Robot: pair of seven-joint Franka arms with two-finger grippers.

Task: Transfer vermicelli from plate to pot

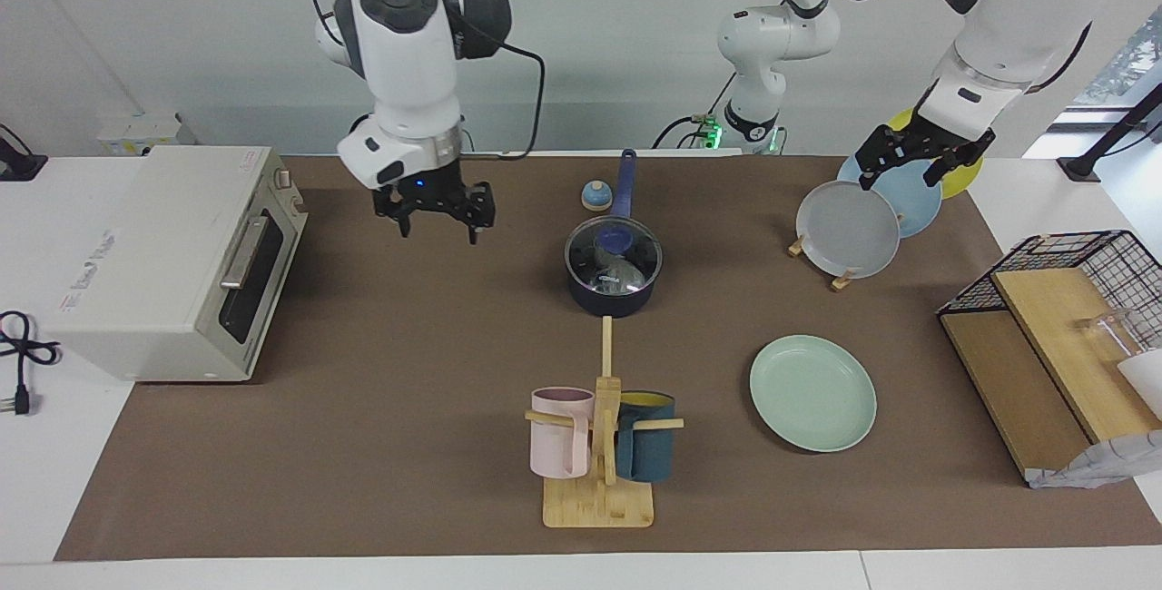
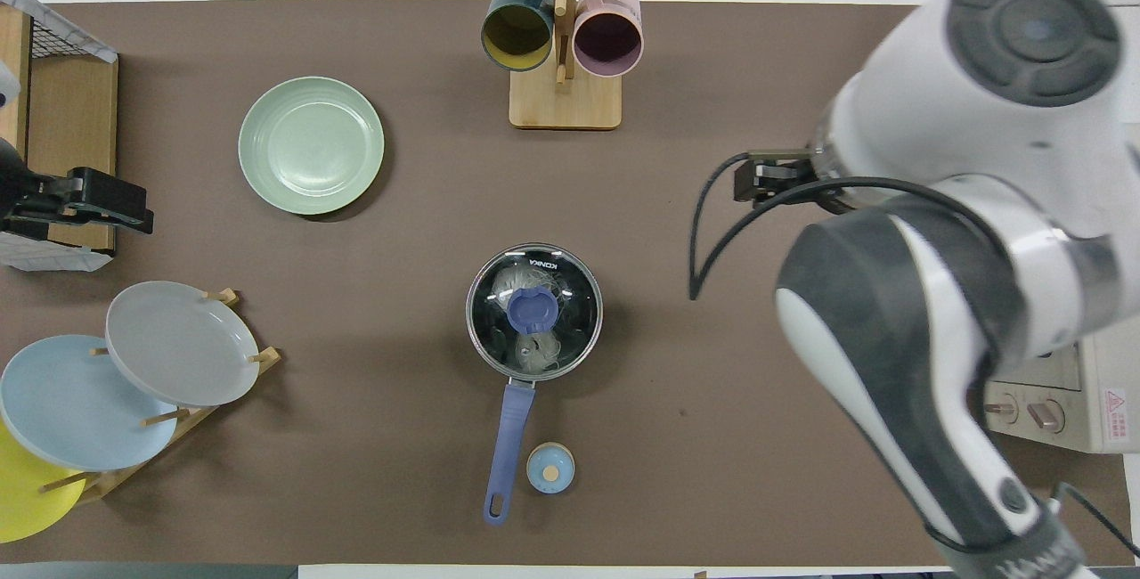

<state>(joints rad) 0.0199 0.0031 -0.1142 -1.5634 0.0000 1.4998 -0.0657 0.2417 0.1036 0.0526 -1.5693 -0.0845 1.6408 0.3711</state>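
Facing view: the vermicelli (image 1: pixel 620 274) lies inside the pot (image 1: pixel 613 281), under a glass lid (image 1: pixel 613 256) with a blue knob. The pot's handle points toward the robots. The plate (image 1: pixel 812 393) is bare, farther from the robots than the pot and toward the left arm's end of the table. The right gripper (image 1: pixel 436 211) hangs in the air with nothing between its spread fingers, over bare mat between the pot and the toaster oven (image 1: pixel 172 259). The left gripper (image 1: pixel 912 163) waits above the plate rack (image 1: pixel 849 227), fingers apart and empty.

Overhead view: the noodles show whitish through the lid (image 2: pixel 533 312), and the handle (image 2: pixel 508 450) runs straight back toward the robots. The plate (image 2: pixel 311 145) holds nothing. In my judgement the transfer is done; should the pot need handling, the right gripper is the nearer, and the pot lies toward the left arm's end of the table from it.
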